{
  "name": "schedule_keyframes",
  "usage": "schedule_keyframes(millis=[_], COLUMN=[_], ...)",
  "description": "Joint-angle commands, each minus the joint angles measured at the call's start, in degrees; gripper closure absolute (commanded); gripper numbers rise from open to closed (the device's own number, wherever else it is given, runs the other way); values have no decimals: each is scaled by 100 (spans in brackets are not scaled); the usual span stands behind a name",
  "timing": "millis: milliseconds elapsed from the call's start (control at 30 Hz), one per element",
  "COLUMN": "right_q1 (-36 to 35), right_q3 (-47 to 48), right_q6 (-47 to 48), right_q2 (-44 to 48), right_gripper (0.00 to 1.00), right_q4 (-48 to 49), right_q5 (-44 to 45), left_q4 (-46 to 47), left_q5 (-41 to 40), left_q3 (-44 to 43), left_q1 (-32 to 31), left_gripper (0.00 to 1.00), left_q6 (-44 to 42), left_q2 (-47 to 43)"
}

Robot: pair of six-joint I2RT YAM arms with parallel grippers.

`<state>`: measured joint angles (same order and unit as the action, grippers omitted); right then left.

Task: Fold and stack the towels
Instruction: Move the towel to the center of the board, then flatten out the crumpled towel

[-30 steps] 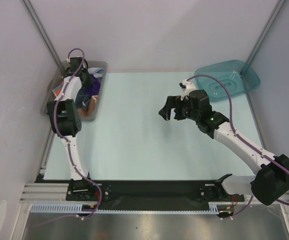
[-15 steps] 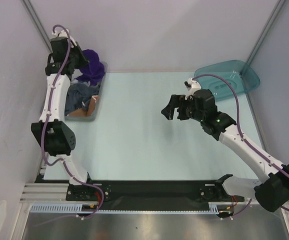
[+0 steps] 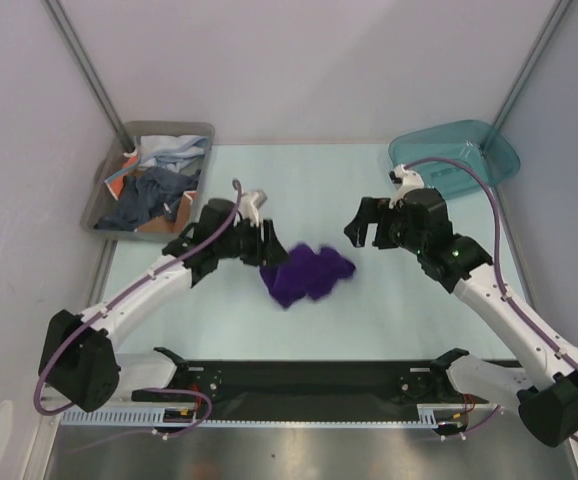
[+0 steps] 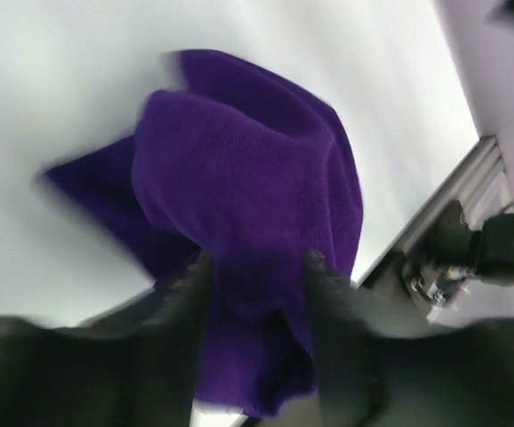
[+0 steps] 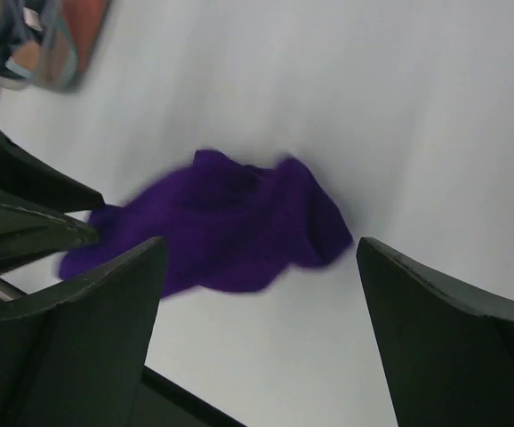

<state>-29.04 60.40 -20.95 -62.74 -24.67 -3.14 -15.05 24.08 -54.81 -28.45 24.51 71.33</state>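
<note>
My left arm has swung down from the far-left corner, where it was lifted above the grey bin (image 3: 97, 205), and the purple towel (image 3: 309, 275) that it was carrying is now bunched in the air over the table (image 3: 269, 190), near the middle and toward the near edge.

At the far left, the grey bin is sitting against the wall. I am counting three cloths in it: a pale towel (image 3: 174, 150) at its far end, a dark grey-blue towel (image 3: 149, 195) in the middle, and an orange-red towel (image 3: 119, 180) peeking out along the left and near sides.

My left arm is reaching from its base at the near left, slanting right across the table. My left gripper (image 3: 267, 250) is at the left edge of the purple towel. In my left wrist view the fingers (image 4: 181, 307) are standing apart with purple cloth filling the gap; the picture is blurring, and I cannot tell whether they are pinching it.

My right arm is bending in from the near right, with my right gripper (image 3: 366, 228) hovering just right of the purple towel and apart from it, its jaws spreading wide around nothing.

One teal bin (image 3: 469, 140) is sitting at the far right. Nothing is lying between either gripper and the purple towel.
</note>
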Motion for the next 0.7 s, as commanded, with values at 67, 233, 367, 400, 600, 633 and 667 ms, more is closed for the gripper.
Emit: schedule_keyframes(millis=[67, 233, 367, 400, 600, 633, 667], right_q1=[30, 30, 47, 65, 450, 504, 548], right_q3=[-949, -1268, -900, -742, -82, -38, -37], right_q6=[-199, -234, 19, 108, 644, 680, 680], right_q2=[298, -516, -1684, -1889, -3049, -3129, -3200], right_gripper=[11, 18, 33, 35, 37, 41, 43], right_q4=[101, 944, 1210, 1192, 1157, 1148, 1131], right_q5=[191, -81, -240, -223, -1021, -1161, -1311], left_q4=[356, -156, 131, 273, 819, 924, 968], left_q5=[-227, -1603, -1863, -1793, -1266, -1187, -1116], left_q3=[1191, 1192, 1095, 1051, 253, 199, 155], left_q1=[-135, -100, 110, 146, 155, 164, 155], left_gripper=[35, 27, 26, 26, 32, 32, 34], left_q6=[344, 440, 703, 774, 573, 572, 563], left_q2=[-75, -163, 178, 423, 1838, 2163, 2322])
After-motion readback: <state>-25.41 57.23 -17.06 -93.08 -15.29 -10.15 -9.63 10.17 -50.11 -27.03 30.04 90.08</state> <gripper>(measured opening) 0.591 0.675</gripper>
